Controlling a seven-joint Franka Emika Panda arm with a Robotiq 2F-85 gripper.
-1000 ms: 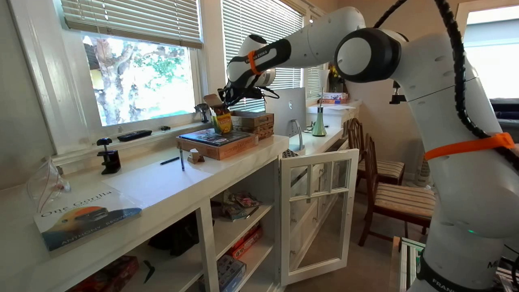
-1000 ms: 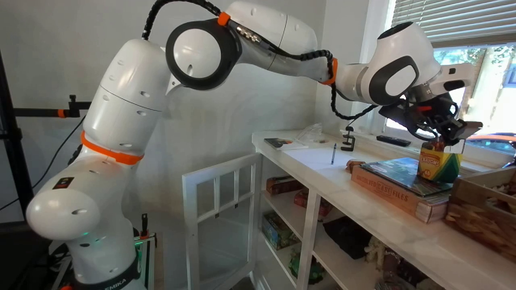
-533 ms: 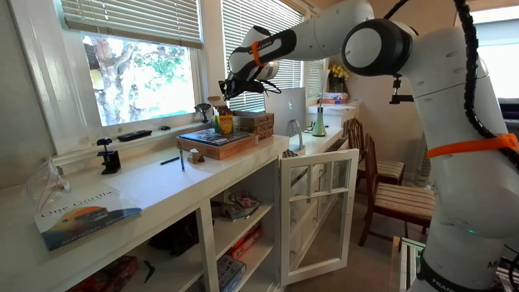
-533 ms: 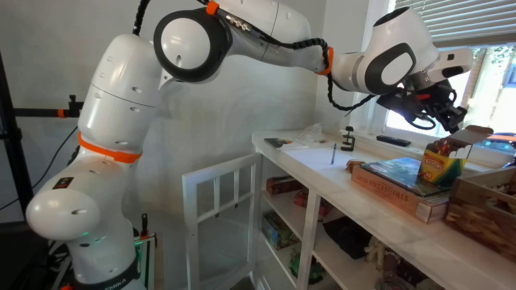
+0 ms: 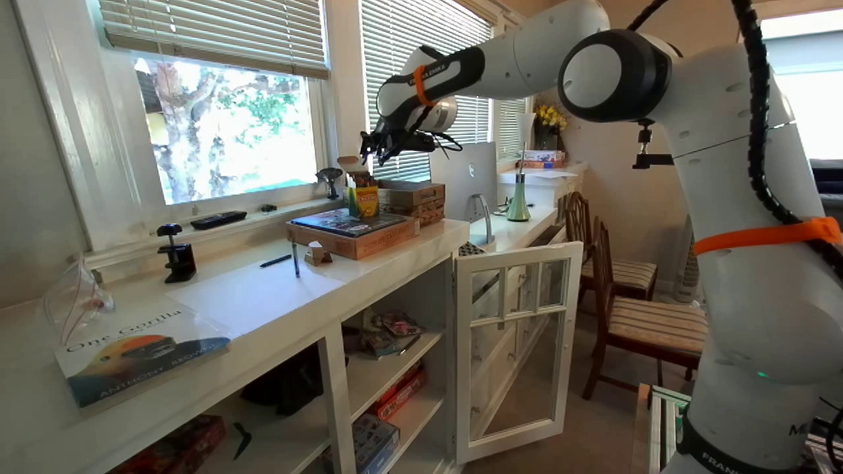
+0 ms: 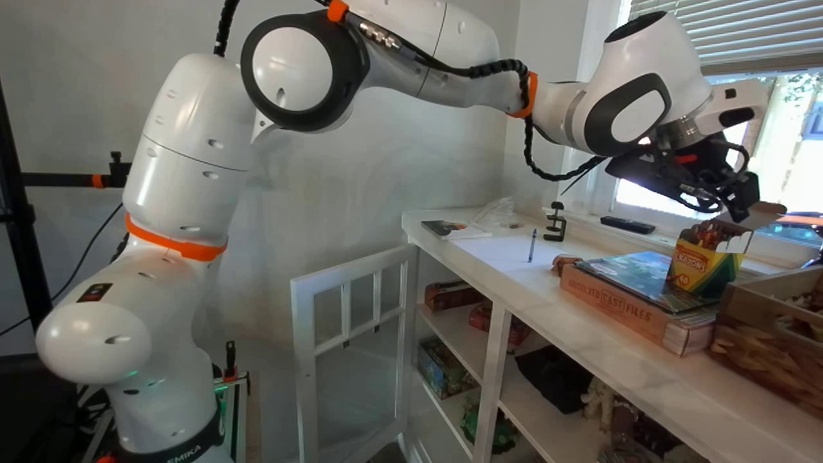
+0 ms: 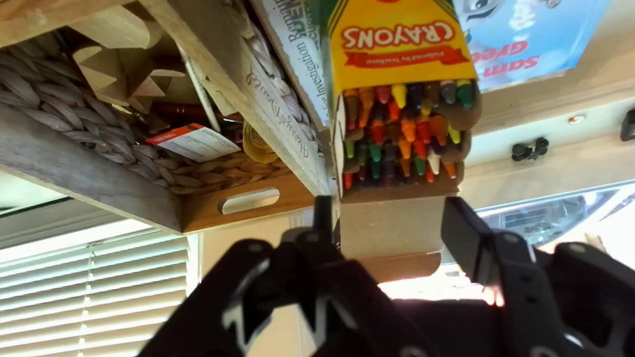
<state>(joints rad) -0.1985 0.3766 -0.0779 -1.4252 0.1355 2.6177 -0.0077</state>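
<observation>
Best to centre black two-fingered gripper [image 7: 387, 213] over multicoloured wax crayons [image 7: 408, 130], moving straight and clear of raised pale cardboard flap [image 7: 392, 227]; spread wide, holding nothing; hanging just above yellow-and-green cardboard crayon box [image 6: 705, 267], upright on flat glossy picture-covered item [image 6: 633, 276] in an exterior view; now higher, wider-spread than a second ago

The yellow-and-green rectangular cardboard crayon box [image 7: 404, 54] looks smooth and glossy, its pale card lid [image 7: 392, 235] matt, and the many-coloured crayons [image 7: 409, 130] waxy. The brown rectangular wooden tray [image 7: 235, 79] is dull, its woven fibre [image 7: 39, 109] rough. The white painted counter [image 6: 611, 347] and white rounded robot arm [image 6: 289, 71] shine softly; the black two-fingered gripper [image 7: 389, 218] looks matt.
</observation>
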